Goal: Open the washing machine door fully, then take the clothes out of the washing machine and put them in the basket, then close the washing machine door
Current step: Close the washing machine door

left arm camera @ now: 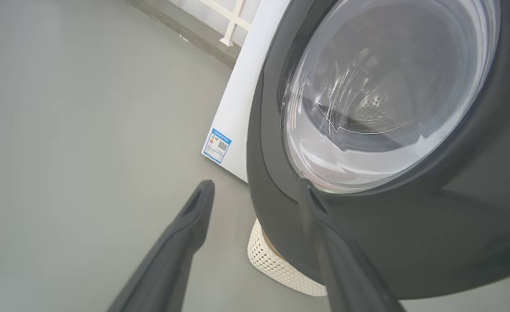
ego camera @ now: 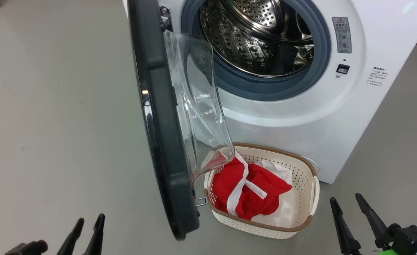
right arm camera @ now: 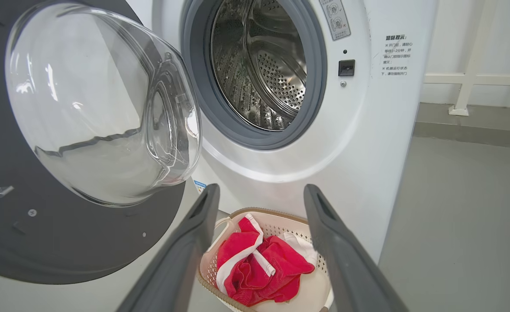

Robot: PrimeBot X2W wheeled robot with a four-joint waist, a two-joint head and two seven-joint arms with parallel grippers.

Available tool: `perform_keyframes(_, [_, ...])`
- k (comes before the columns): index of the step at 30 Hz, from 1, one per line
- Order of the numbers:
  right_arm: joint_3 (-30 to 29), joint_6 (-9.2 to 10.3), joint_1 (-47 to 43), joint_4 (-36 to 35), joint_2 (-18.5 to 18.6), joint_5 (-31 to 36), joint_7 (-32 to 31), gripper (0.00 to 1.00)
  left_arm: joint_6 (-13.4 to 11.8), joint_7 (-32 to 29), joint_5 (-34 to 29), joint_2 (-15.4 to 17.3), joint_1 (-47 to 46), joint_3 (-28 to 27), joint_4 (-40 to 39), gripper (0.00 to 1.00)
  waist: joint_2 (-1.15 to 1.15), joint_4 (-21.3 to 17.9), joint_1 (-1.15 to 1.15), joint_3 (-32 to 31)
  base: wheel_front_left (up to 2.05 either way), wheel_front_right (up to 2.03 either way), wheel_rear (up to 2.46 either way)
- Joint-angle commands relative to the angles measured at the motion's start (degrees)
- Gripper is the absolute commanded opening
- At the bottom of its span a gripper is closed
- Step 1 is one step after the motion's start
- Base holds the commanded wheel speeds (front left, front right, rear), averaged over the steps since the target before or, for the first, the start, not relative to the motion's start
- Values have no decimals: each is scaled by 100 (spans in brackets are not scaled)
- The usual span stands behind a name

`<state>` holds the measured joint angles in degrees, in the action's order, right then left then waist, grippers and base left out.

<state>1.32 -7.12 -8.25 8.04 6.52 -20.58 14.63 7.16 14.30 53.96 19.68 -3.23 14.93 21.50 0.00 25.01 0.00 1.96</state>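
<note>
Head view: my left hand (ego camera: 91,219) and right hand (ego camera: 345,197) gape empty; the clothes (ego camera: 245,191) sit in the basket (ego camera: 304,184), six o'clock of the drum (ego camera: 251,35). I fear the closing door (ego camera: 159,124) clips its rim.

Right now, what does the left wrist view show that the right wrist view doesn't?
Left wrist view: the outer face of the washing machine door, with its glossy black rim and the glass seen from outside, the whole blue sticker, and the open left pincer.
Right wrist view: the door's inner side with its bulging bowl, the steel drum with no garments visible in it, the red clothes lying in the basket, and the open right pincer.
Both: the open door, the white washing machine, the cream basket and the grey floor.
</note>
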Motion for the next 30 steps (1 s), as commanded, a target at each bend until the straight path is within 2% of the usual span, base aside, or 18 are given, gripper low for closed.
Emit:
perform_keyframes(1, [101, -36, 39, -160, 70, 30, 37, 100, 33, 68, -380, 80, -60, -353, -95, 100, 0, -3, 0, 3, 0, 0, 0])
perform_keyframes(5, [79, -36, 43, -165, 59, 38, 37, 100, 33, 69, -1409, -238, 25, -826, -254, 100, 0, -12, 0, 9, 0, 0, 0])
perform_keyframes(7, [73, -36, 45, -165, 53, 40, 37, 100, 33, 69, -2208, -460, 114, -1161, -401, 100, 0, -29, 0, 8, 0, 0, 0])
perform_keyframes(13, [47, -36, 58, -176, 57, 36, 37, 100, 33, 69, -3349, -961, 280, -1697, -768, 100, 0, -58, 0, 12, 0, 0, 0])
perform_keyframes(20, [13, -36, 70, -190, 83, 44, 37, 100, 33, 70, -3960, -1282, 452, -1988, -1186, 100, 0, -58, 0, 28, 0, 0, 0])
perform_keyframes(30, [14, -36, 87, -188, 89, 40, 37, 100, 33, 70, -4053, -1446, 581, -2024, -1236, 100, 0, -57, 0, 41, 0, 0, 0])
